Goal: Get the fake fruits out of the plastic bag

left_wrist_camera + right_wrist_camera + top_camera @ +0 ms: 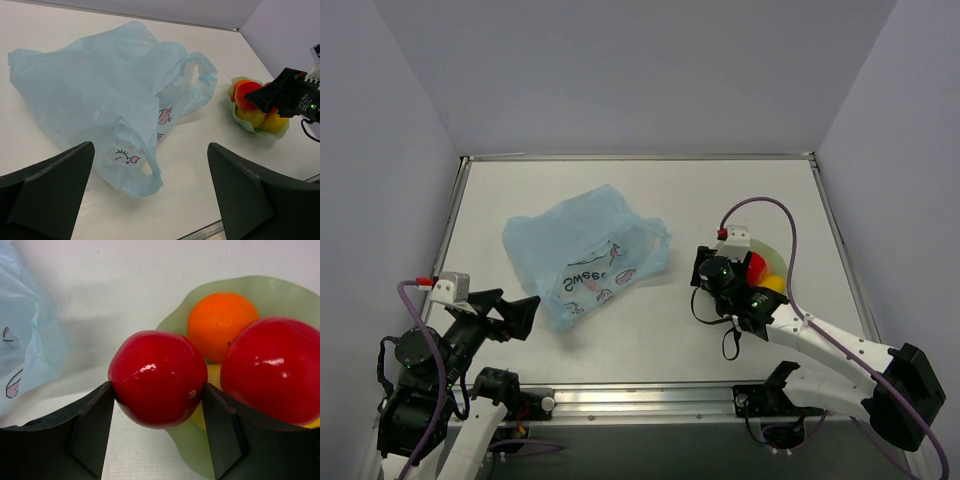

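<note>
Bag (585, 255) lies at nine o'clock from the dish (280, 285). Right claw (157, 407) grips a red fruit (156, 371) at its rim; left claw (150, 147) gapes wide.

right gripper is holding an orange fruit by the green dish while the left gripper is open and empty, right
Not quite: the right gripper holds a red fruit, not an orange one, as the right wrist view shows. The rest stands: it is by the green dish, and the left gripper is open and empty.
</note>
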You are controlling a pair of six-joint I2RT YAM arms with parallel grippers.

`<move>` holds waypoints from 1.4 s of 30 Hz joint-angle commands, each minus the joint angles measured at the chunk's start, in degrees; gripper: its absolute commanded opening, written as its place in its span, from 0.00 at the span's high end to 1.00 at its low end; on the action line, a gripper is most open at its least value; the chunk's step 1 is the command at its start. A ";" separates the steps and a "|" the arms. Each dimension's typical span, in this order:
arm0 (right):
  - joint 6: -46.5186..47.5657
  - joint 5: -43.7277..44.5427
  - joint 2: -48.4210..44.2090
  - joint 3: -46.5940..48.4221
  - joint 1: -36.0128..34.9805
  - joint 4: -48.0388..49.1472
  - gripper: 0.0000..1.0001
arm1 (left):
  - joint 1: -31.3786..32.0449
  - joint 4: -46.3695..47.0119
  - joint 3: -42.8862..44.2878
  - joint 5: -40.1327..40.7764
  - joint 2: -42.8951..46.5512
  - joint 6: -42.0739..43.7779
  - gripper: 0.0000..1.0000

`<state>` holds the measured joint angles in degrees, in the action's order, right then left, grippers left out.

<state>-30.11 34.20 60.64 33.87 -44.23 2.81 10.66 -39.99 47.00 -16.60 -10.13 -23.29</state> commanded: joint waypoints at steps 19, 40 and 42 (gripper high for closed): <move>-12.70 4.65 -7.12 -6.01 -1.91 -2.54 0.29 | -0.90 2.28 0.11 -0.27 -2.44 -0.62 0.06; -14.72 18.88 -7.29 2.78 -13.95 -13.70 0.00 | -1.25 2.37 0.19 -0.36 -3.05 -0.53 0.06; -13.67 20.91 -7.90 5.40 -15.80 -14.50 0.00 | -1.25 2.28 0.37 -0.10 -4.10 -0.44 0.06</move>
<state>-43.46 47.66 54.15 34.63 -58.19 -8.47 9.93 -39.92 47.00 -16.62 -11.75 -23.38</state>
